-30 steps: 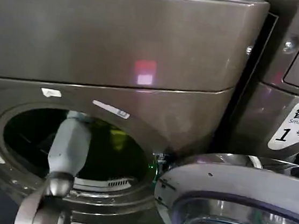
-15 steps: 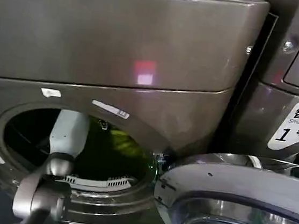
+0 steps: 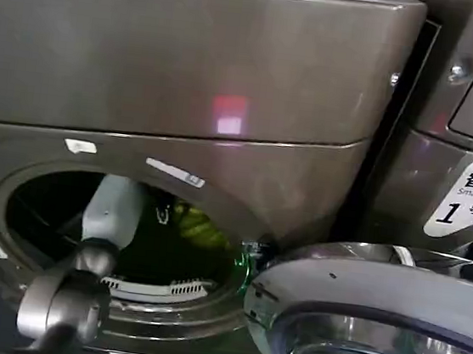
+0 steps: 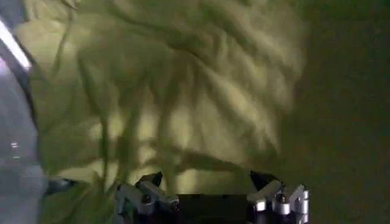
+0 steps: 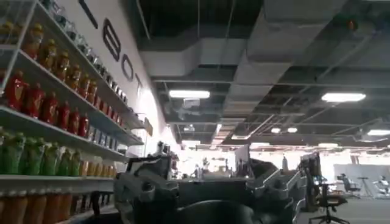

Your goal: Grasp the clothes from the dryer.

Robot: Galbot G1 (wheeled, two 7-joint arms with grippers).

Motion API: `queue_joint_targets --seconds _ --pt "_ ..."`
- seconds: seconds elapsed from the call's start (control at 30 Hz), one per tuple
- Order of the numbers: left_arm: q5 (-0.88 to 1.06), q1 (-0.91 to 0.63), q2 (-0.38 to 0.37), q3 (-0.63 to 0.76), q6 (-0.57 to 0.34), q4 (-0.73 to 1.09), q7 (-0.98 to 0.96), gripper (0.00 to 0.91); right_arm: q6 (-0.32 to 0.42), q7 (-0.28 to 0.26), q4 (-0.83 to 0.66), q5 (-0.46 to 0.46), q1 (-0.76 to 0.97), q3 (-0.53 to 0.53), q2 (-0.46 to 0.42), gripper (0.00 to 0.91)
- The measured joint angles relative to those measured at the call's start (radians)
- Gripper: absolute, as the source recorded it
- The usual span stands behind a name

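Note:
The dryer (image 3: pixel 190 61) is a dark grey-brown machine whose round porthole (image 3: pixel 119 232) stands open. My left arm (image 3: pixel 113 210) reaches through the porthole into the drum. The clothes (image 3: pixel 201 226) lie deep inside as a yellow-green bundle, just right of the forearm. In the left wrist view the crumpled clothes (image 4: pixel 170 91) lie close ahead of my left gripper (image 4: pixel 204 182). It is open, with its fingertips (image 4: pixel 149 181) just short of the fabric and nothing between them. My right gripper (image 5: pixel 207 182) is open and faces away into the room.
The silver-rimmed glass door (image 3: pixel 373 329) hangs open at the lower right, close to the porthole. A second machine with a white "1" sticker (image 3: pixel 471 199) stands on the right. The right wrist view shows shelves of bottles (image 5: pixel 42 109).
My left arm's elbow has shifted a little to the left and higher while the forearm stays in the drum. More of the clothes shows to the right of the forearm.

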Motion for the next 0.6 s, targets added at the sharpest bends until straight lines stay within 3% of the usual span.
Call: queue_joint_targets --seconds 0.2,0.23,0.27,0.6 --pt "-0.027 0.004 0.003 0.002 0.017 0.019 -0.001 0.899 0.001 0.000 -0.002 0.000 0.002 -0.003 -0.001 0.907" --pt "-0.029 0.005 0.004 0.002 0.019 0.021 -0.001 0.182 0.001 0.000 -0.002 0.000 0.002 -0.004 -0.001 0.907" --pt "-0.033 0.006 0.005 0.002 0.023 0.023 -0.001 0.023 0.002 0.000 -0.003 0.000 0.002 -0.005 -0.001 0.907" --pt "-0.080 0.022 0.016 0.003 0.015 0.029 0.012 0.000 0.004 0.000 0.001 -0.003 0.005 -0.016 0.006 0.907"
